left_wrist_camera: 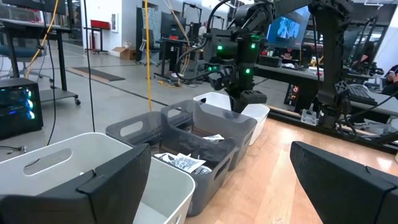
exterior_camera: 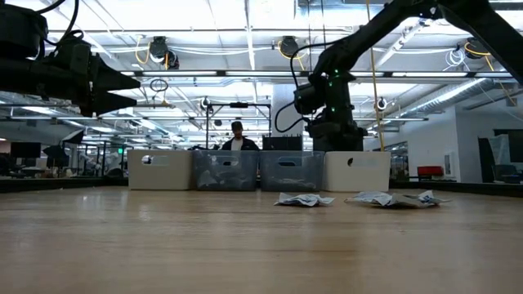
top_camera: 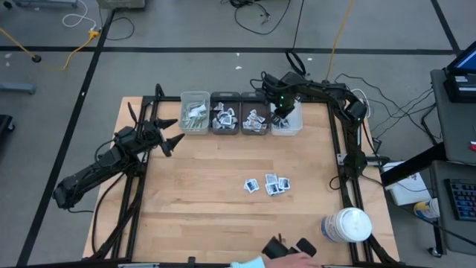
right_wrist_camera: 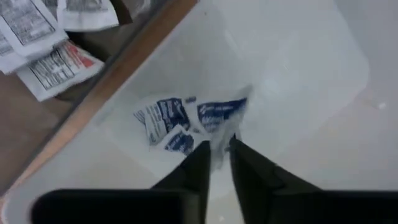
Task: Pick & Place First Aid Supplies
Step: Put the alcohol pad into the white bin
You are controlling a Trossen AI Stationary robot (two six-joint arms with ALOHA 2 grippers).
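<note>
Four bins stand in a row at the table's far edge. My right gripper (right_wrist_camera: 219,152) hovers inside the rightmost white bin (top_camera: 288,125), fingers nearly closed on a blue-printed white sachet (right_wrist_camera: 222,117). Two more blue-printed sachets (right_wrist_camera: 163,124) lie on that bin's floor. A loose group of sachets (top_camera: 269,184) lies flat on the table, right of its middle. The grey bins (top_camera: 225,119) hold dark-printed sachets, and the left white bin (top_camera: 195,113) holds pale strips. My left gripper (top_camera: 168,137) waits open above the table's left part. My right gripper pinches the blue-printed sachet by its edge (right_wrist_camera: 219,140) between the two fingertips (right_wrist_camera: 200,155), coming from above and pointing down into the white bin. The sachet sticks out past the fingertips, just above the bin's floor; whether it touches the floor, I cannot tell.
A large white lidded jar (top_camera: 347,225) lies at the table's near right corner. A person's hand with a dark object (top_camera: 286,251) shows at the near edge. A person (exterior_camera: 237,137) stands behind the bins. Bare wood lies between the bins and the loose sachets.
</note>
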